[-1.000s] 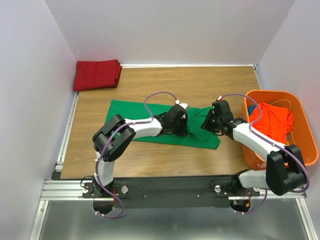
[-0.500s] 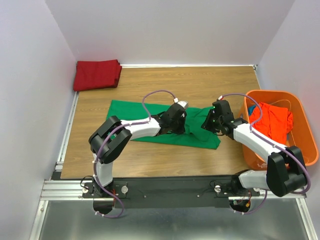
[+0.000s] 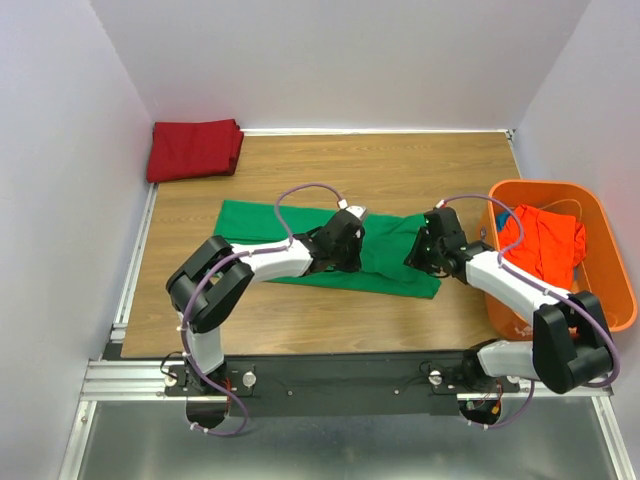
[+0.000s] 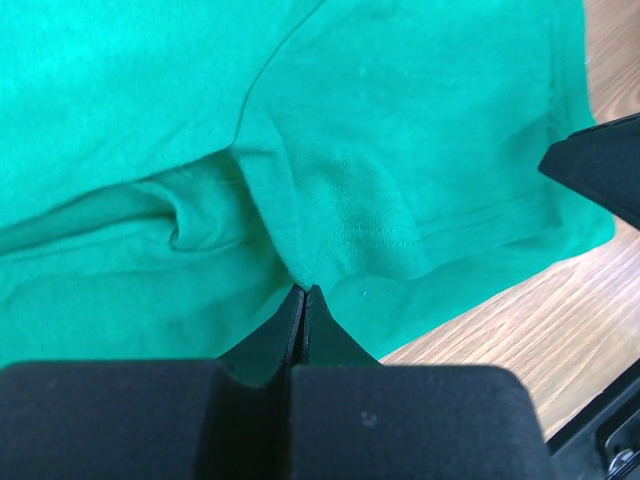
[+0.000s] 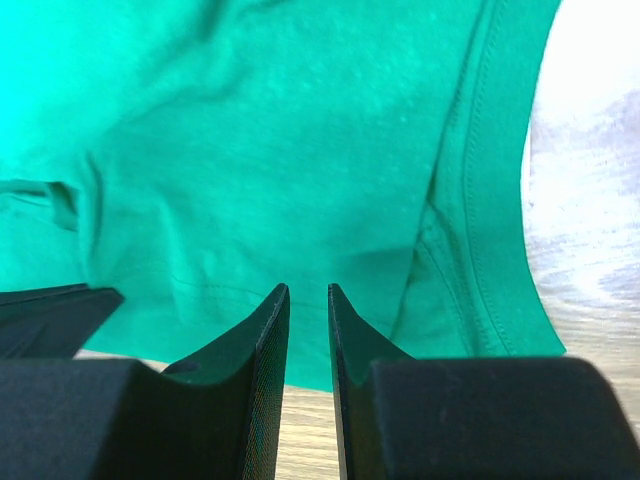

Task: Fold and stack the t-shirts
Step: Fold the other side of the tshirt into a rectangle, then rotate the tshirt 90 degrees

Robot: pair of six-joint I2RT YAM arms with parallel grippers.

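The left end effector point(image 4: 303, 292) was found fully closed, a fold of the green t-shirt point(image 4: 400, 120) pinched at its tips. The rest of the shirt was spread ahead on the tabletop point(image 4: 560, 330). The right end effector point(image 5: 308, 290) was found narrowly parted over the shirt's hem; a grip could not be confirmed.

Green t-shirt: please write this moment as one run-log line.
green t-shirt: spread on table | left gripper: shut on its fold | right gripper: narrow gap, over right hem, grip unclear
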